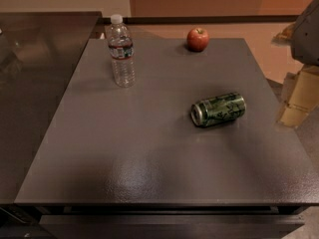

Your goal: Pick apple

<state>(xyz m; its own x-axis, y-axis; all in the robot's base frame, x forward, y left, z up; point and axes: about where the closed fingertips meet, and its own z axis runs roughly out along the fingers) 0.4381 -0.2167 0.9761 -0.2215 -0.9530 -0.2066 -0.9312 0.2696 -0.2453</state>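
The apple (198, 39) is small, round and red with a yellowish patch by its stem. It sits upright near the far edge of the dark grey table (149, 148), right of centre. My gripper (298, 99) shows as a yellowish part under a grey arm piece at the right edge of the view. It is beside the table's right side, well to the right of the apple and nearer to me than it. Nothing shows in the gripper.
A clear plastic water bottle (121, 51) stands upright at the far left of the table. A green can (218, 109) lies on its side right of centre, between the apple and the table's front. A dark counter (35, 73) adjoins on the left.
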